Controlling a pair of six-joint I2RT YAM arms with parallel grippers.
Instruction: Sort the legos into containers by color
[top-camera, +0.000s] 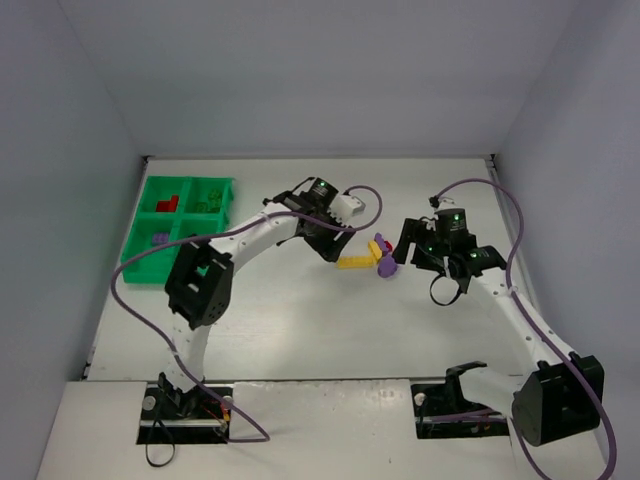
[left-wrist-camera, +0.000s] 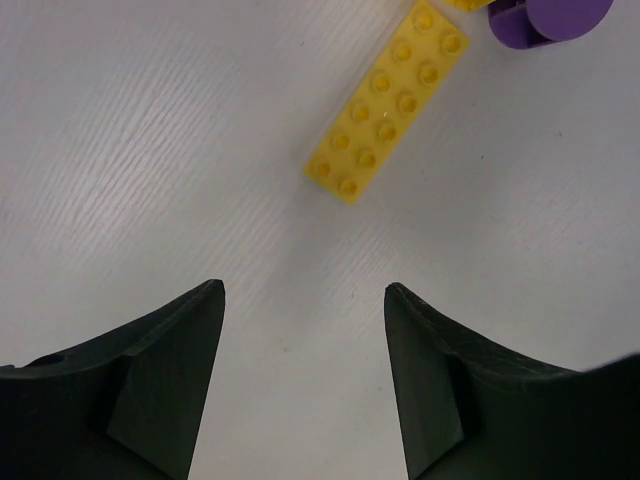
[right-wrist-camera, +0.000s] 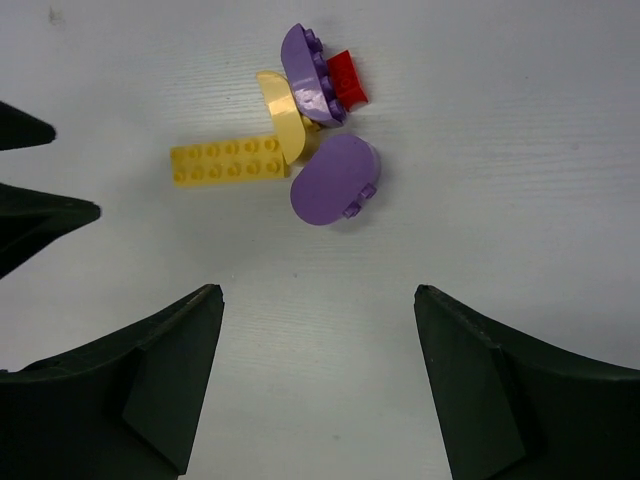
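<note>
- Loose legos sit in one clump: long yellow brick (left-wrist-camera: 388, 100), purple dome (right-wrist-camera: 333, 180), second purple piece (right-wrist-camera: 305, 70), pale yellow curved piece (right-wrist-camera: 282, 118), small red brick (right-wrist-camera: 348, 78).
- Left gripper (left-wrist-camera: 305, 290): jaws wide apart, empty. The yellow brick is just ahead of its tips, slightly right.
- Right gripper (right-wrist-camera: 318, 290): jaws wide apart, empty. The clump is ahead, roughly centred.
- Green tray (top-camera: 150, 268): well to the left of the left gripper, with red, green and purple pieces inside.

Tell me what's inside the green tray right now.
The tray holds red legos far left, green legos far right, one purple lego near left. The near-right compartment looks empty where visible, but the left arm covers part of it.
</note>
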